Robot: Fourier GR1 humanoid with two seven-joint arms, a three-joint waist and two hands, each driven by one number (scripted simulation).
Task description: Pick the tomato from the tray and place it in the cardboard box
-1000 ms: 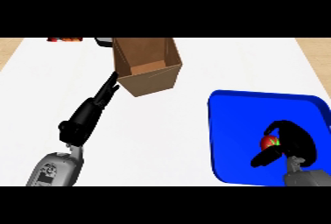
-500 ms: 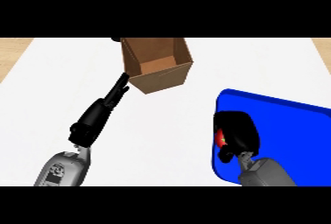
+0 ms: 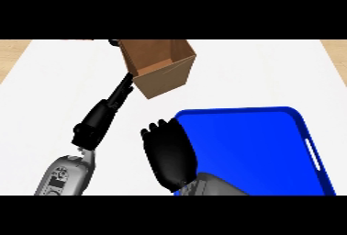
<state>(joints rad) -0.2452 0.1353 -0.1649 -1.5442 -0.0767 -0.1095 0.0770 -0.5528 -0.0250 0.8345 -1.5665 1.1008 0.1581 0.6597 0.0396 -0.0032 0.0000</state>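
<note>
The right hand (image 3: 169, 156), back toward the view, curls at the flat blue plastic tray's (image 3: 271, 147) 9 o'clock edge. The tomato is hidden, presumably inside that curl. The left hand (image 3: 102, 117), fingers extended, touches the open brown cardboard box (image 3: 163, 69) at its 8 o'clock side. Risk: carrying toward 12 o'clock could strike the left forearm or tip the box.

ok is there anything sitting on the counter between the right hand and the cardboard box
Nothing visible. The right hand, fingers curled, is at the left edge of the blue tray, and only bare white counter lies between it and the cardboard box. The left hand touches the box's left side, off that path. The tomato itself doesn't show.
</note>
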